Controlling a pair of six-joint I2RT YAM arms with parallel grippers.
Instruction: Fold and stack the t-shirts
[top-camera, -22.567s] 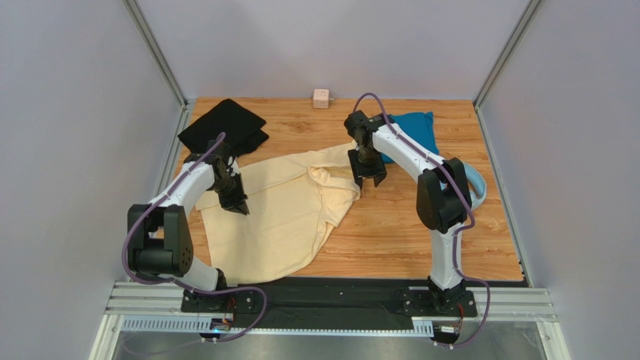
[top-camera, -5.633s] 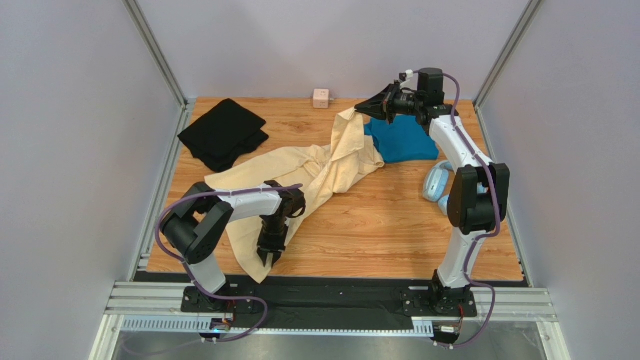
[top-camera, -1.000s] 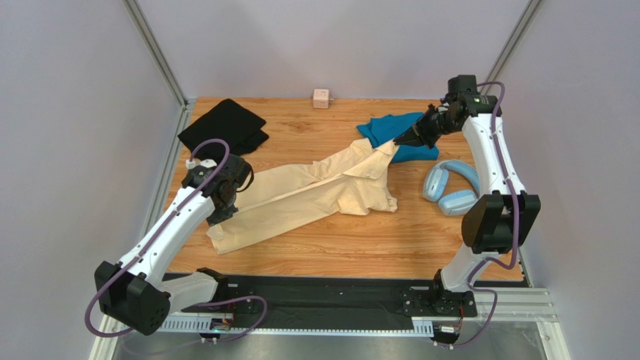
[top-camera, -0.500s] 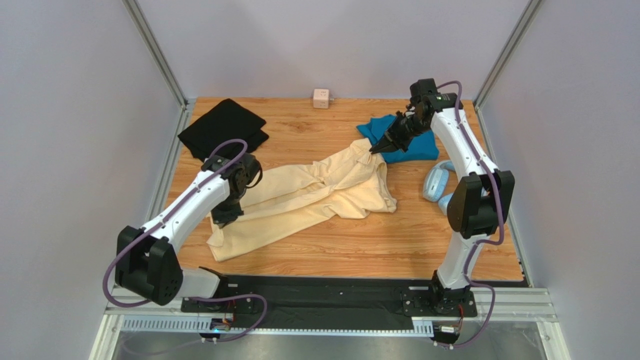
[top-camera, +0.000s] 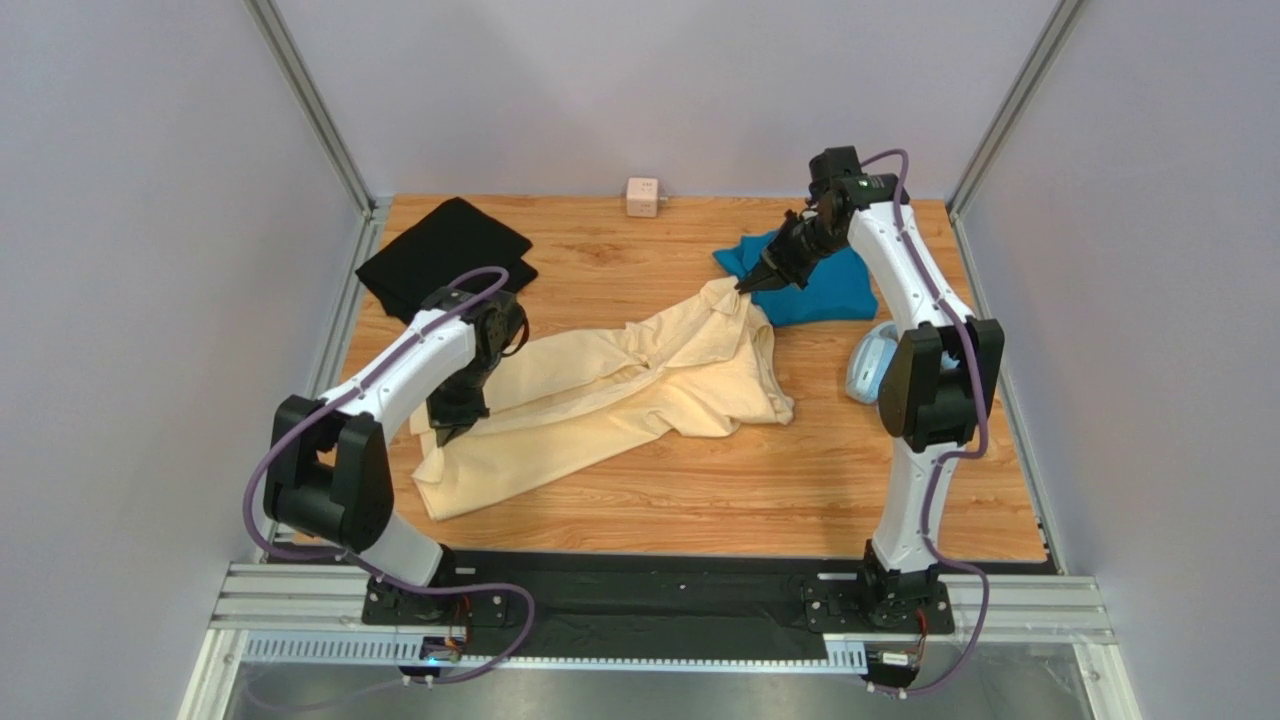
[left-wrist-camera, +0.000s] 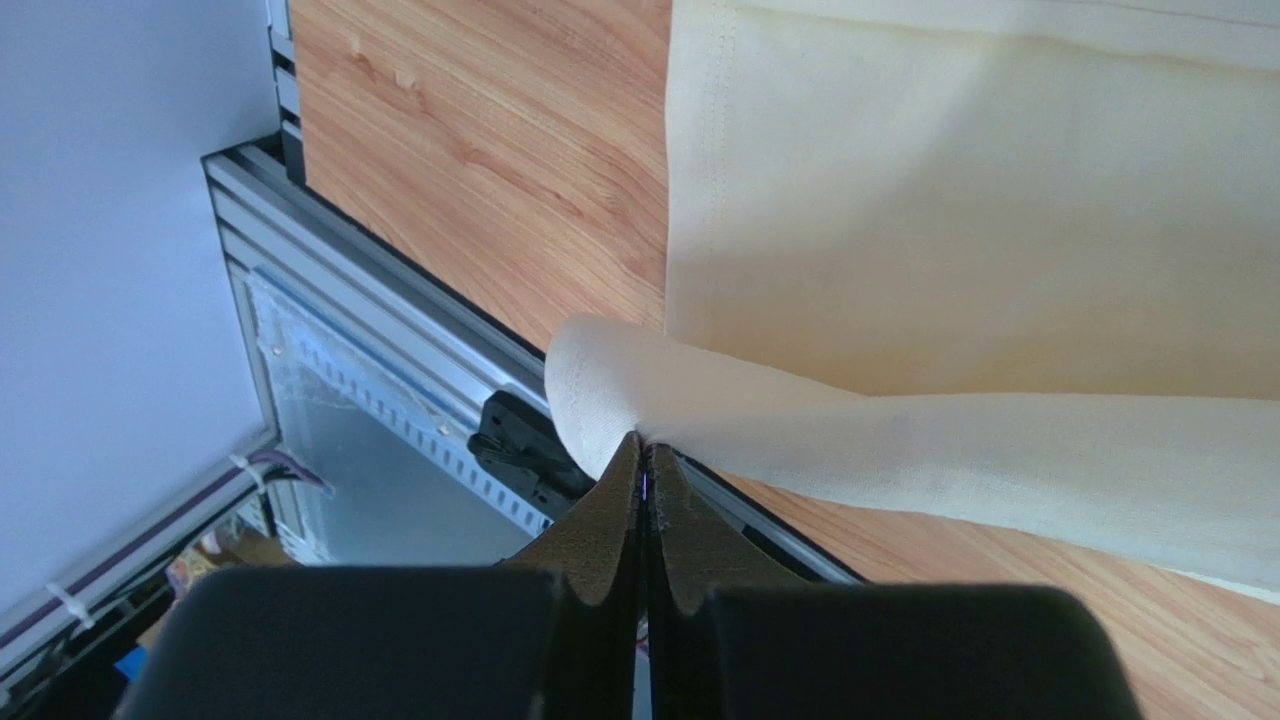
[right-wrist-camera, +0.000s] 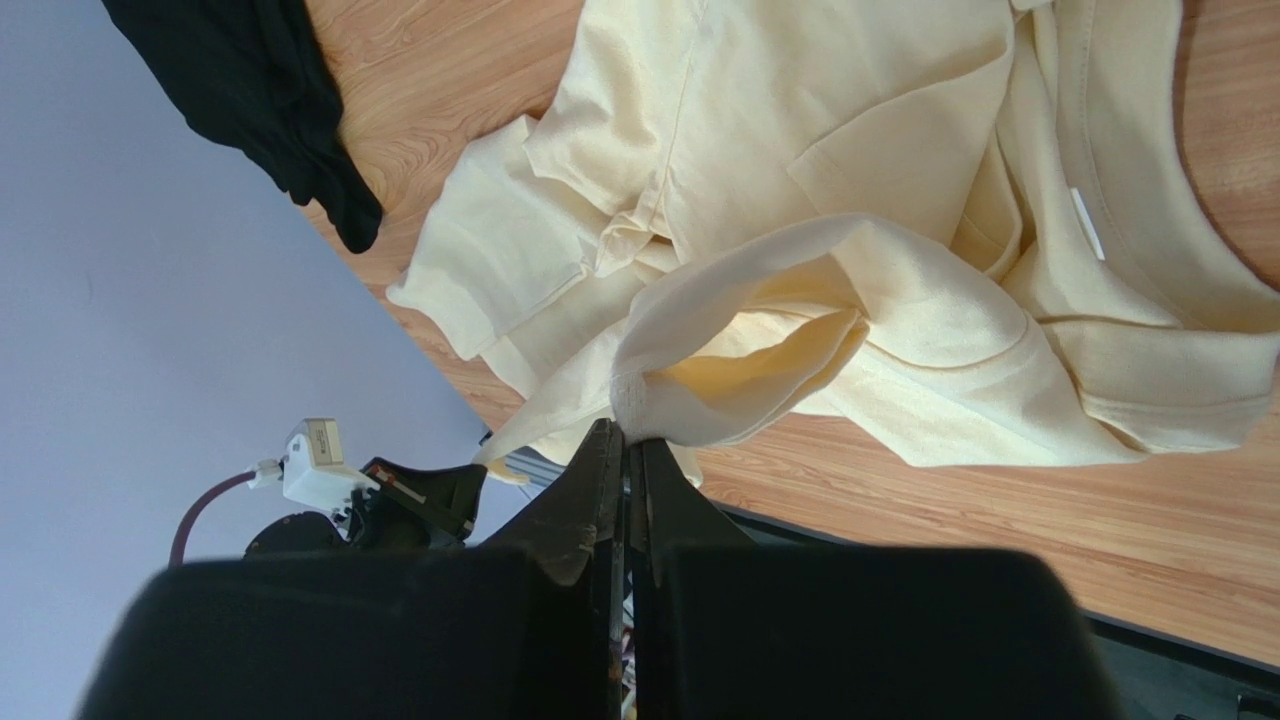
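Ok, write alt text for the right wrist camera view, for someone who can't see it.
The right gripper, shut, pinches a raised fold of the cream shirt; the rest lies crumpled on the wooden table. A black shirt shows in the upper left corner.

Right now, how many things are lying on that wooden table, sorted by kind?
T-shirts: 3 (cream-yellow t-shirt, teal t-shirt, black t-shirt)
Headphones: 1 (light blue, partly hidden)
Small pink cube: 1
Total: 5
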